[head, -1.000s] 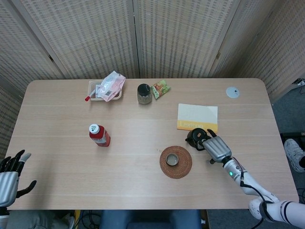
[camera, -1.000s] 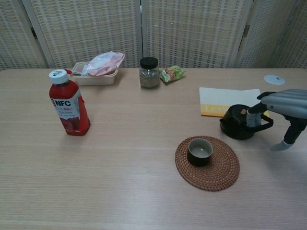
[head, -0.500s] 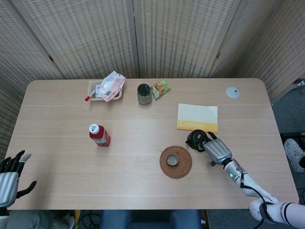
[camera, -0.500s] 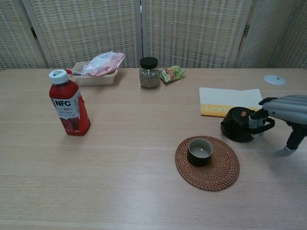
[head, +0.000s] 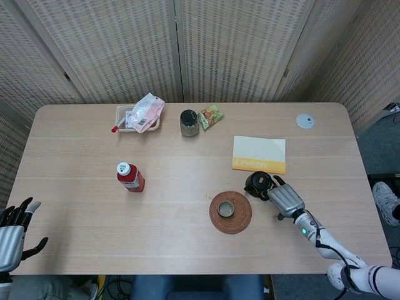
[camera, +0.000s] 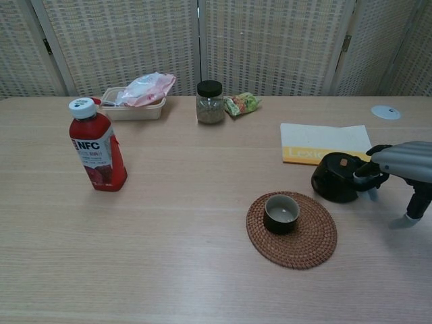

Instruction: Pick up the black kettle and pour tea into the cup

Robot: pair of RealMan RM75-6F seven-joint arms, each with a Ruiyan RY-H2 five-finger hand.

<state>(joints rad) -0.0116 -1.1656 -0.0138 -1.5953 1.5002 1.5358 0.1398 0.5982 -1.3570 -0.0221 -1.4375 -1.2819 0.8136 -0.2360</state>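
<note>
The black kettle (head: 256,182) (camera: 335,178) stands on the table just right of the woven coaster (head: 242,220) (camera: 317,237). On the coaster sits the dark cup (head: 226,209) (camera: 281,212), upright and apart from the kettle. My right hand (head: 284,199) (camera: 402,160) is at the kettle's right side. Its fingers (camera: 368,177) curl around the kettle's handle, while the thumb points down toward the table. My left hand (head: 12,230) hangs off the table's near left corner, fingers spread and holding nothing.
A red juice bottle (head: 130,177) (camera: 96,145) stands at the left. At the back are a tray with a pink bag (head: 142,114), a dark-lidded jar (head: 189,122) (camera: 210,102) and a snack packet (head: 210,116). A yellow-white booklet (head: 259,154) lies just behind the kettle.
My right hand has drawn back a little toward me and its fingers have closed on the handle. The kettle shifted slightly with it. The left hand barely moved.
</note>
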